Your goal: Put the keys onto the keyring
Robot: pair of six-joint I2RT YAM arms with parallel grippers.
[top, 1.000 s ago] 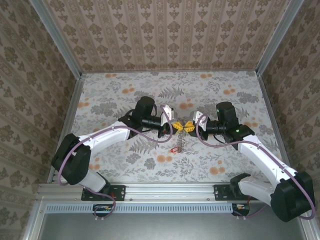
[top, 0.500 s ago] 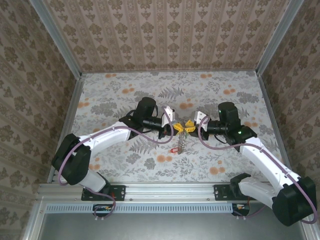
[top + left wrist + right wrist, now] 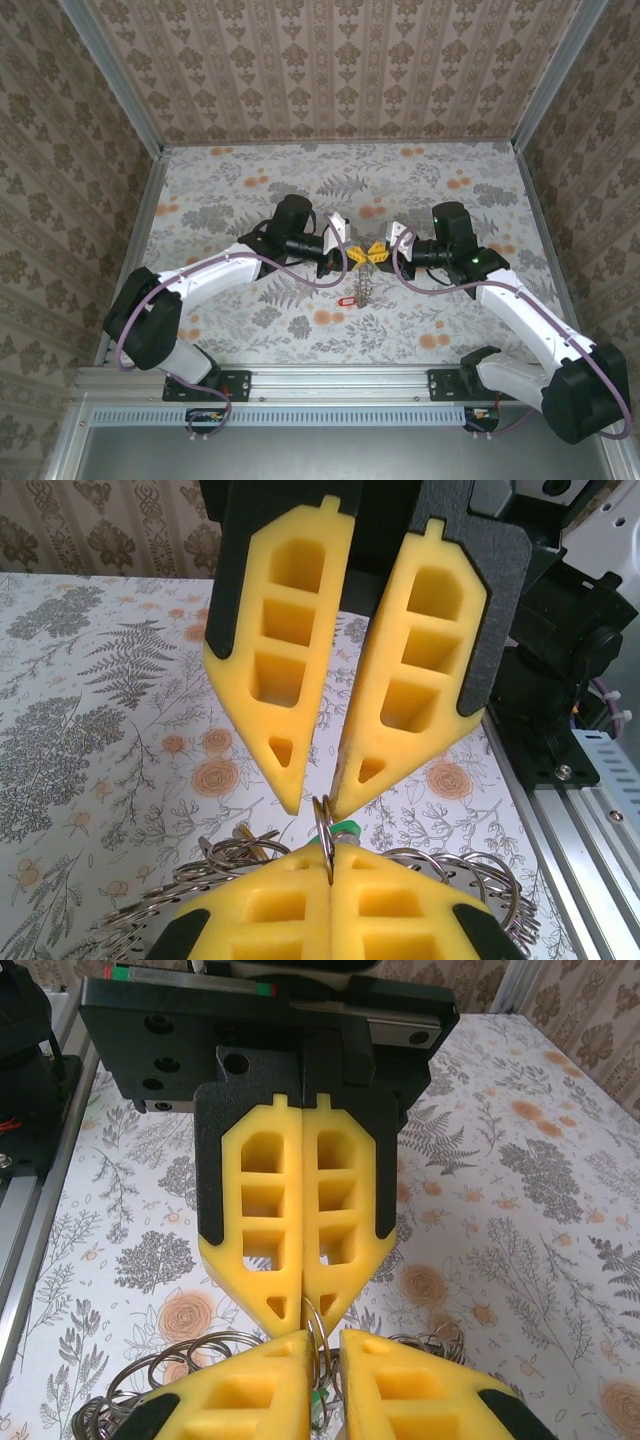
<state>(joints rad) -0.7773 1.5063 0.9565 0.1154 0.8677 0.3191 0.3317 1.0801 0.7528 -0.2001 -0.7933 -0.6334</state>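
Keyring (image 3: 365,284) hangs between both grippers over the table's (image 3: 250,190) middle. Left gripper (image 3: 302,1314) fingers press together on its top loop. Right gripper (image 3: 317,808) fingers, part open there, pinch nothing; the green key (image 3: 345,828) hangs just below, threading unfinished. Red key (image 3: 348,298) sits at the chain's lower end, judged done.

Floral-patterned table (image 3: 220,200) enclosed by damask-wallpapered walls (image 3: 330,70) with aluminium corner posts (image 3: 110,75).

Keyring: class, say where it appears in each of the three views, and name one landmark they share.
Top external: keyring at centre, hanging just below the left gripper.
Left wrist: silvery loops along the bottom edge.
Right wrist: loops at bottom left.
Shared landmark: the shut yellow left gripper.
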